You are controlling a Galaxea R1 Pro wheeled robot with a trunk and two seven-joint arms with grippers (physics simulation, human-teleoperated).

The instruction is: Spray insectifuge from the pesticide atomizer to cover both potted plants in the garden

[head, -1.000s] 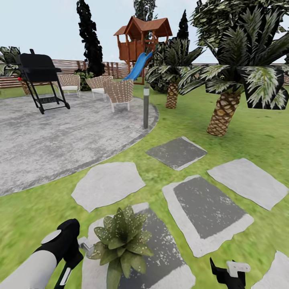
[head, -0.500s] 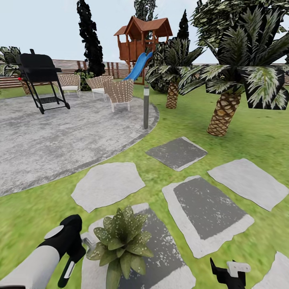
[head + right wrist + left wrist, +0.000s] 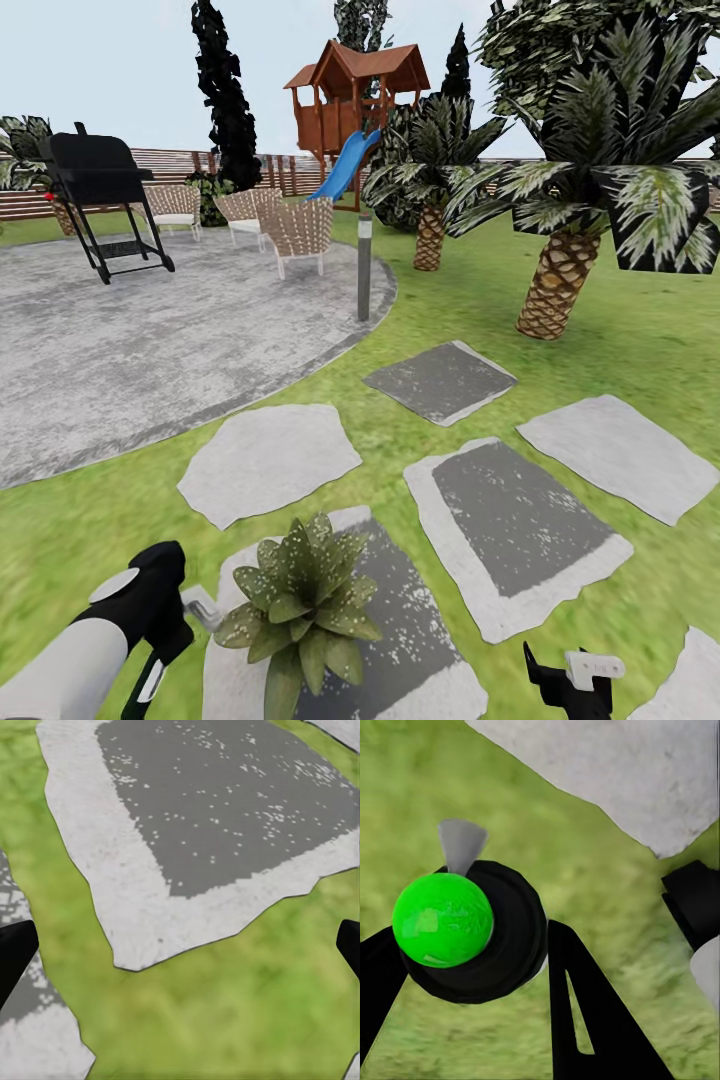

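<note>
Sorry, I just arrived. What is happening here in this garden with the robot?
The robot's left gripper holds the pesticide atomizer, its pale nozzle pointing at a potted plant that sits on a grey stepping stone. Whitish specks of insectifuge already dot the leaves. The right gripper hangs open and empty above the lawn. One potted plant is in sight here.

Right wrist view. A flat grey stepping stone (image 3: 202,832), dark-centred with a pale border and white flecks, lies on the green lawn (image 3: 225,1012). Part of a second stone (image 3: 34,1035) lies beside it, a strip of grass between them. The black fingertips (image 3: 15,949) of the right gripper (image 3: 180,952) stand wide apart at opposite edges.
</note>
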